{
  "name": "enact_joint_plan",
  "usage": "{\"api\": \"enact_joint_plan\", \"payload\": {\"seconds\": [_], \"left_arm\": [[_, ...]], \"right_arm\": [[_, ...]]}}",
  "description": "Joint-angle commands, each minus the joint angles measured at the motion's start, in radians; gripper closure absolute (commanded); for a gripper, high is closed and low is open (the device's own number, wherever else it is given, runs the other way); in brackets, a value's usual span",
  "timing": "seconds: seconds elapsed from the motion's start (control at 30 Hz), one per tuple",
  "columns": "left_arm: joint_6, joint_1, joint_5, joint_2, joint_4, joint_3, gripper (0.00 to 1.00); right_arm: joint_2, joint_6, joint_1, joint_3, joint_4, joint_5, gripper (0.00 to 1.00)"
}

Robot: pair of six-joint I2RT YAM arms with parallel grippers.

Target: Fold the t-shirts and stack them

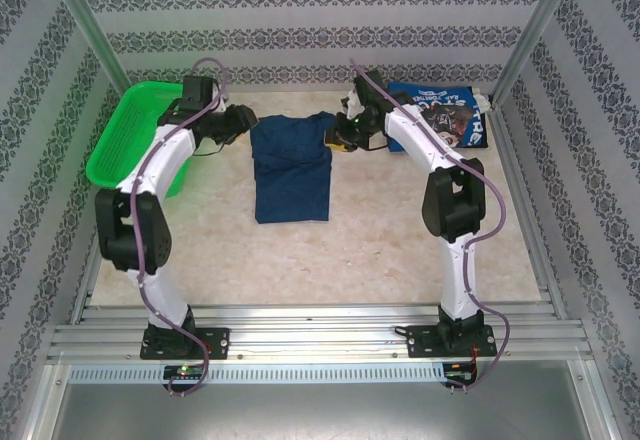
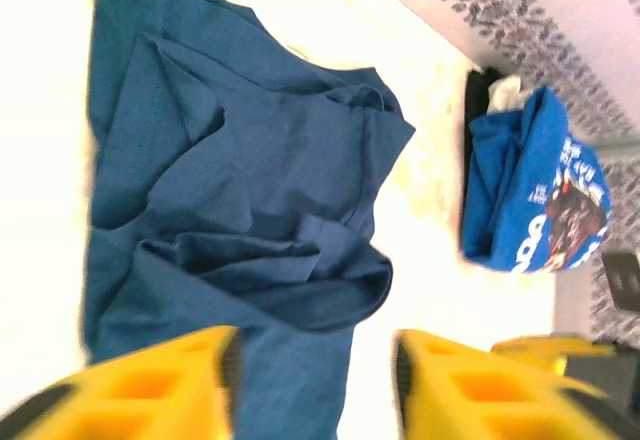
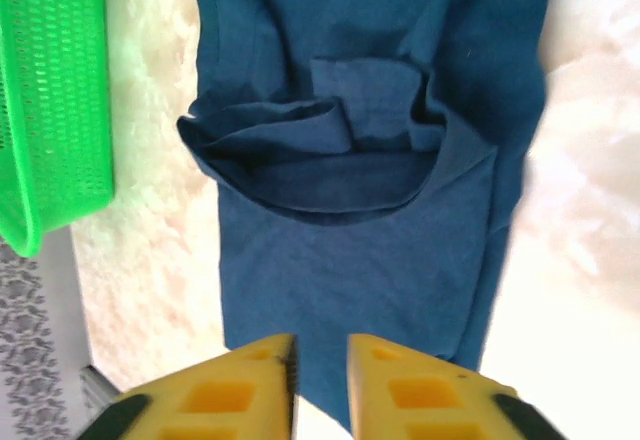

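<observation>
Navy t-shirt [image 1: 292, 170] half-folded, mid table [image 1: 350, 260] toward far edge; blue t-shirt [image 1: 445, 120] folded in far-right corner.
L gripper [image 2: 315, 360] jaws apart, R gripper [image 3: 320, 355] nearly together, prob. empty; flatten collar bunching before next fold.

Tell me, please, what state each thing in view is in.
Navy shirt: lying flat, folded to a narrow strip, far end rumpled, not held.
Blue shirt: folded, print up, far right.
Basket: open side up, far left.
Left gripper: open, holding nothing.
Right gripper: barely open, holding nothing.
</observation>
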Motion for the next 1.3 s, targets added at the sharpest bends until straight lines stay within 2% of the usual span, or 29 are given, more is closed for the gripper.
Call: {"api": "enact_joint_plan", "payload": {"seconds": [0.0,0.1,0.3,0.57,0.87,0.97,1.13,1.27], "left_arm": [[0.024,-0.032,-0.024,-0.052,-0.042,-0.121,0.79],[0.019,-0.078,0.01,-0.086,-0.025,-0.216,0.9],[-0.027,-0.13,0.065,-0.036,0.083,-0.314,0.95],[-0.043,-0.146,0.048,0.13,0.121,-0.232,0.96],[-0.076,-0.134,0.006,0.295,0.15,-0.061,0.9],[-0.08,-0.117,-0.009,0.312,0.147,-0.029,0.89],[-0.078,-0.103,-0.03,0.367,0.137,0.039,0.84],[-0.085,-0.095,-0.051,0.408,0.152,0.079,0.82]], "right_arm": [[0.014,0.057,0.028,-0.103,0.107,-0.039,0.86],[0.013,0.131,0.046,-0.175,0.226,-0.074,0.9],[0.068,0.207,0.059,-0.192,0.321,-0.076,0.94],[0.159,0.264,0.054,-0.138,0.341,-0.056,0.96],[0.212,0.302,0.04,-0.081,0.364,-0.041,0.95],[0.217,0.301,0.035,-0.068,0.365,-0.041,0.93],[0.189,0.298,0.024,-0.088,0.388,-0.038,0.75],[0.158,0.285,0.015,-0.099,0.384,-0.028,0.67]]}}
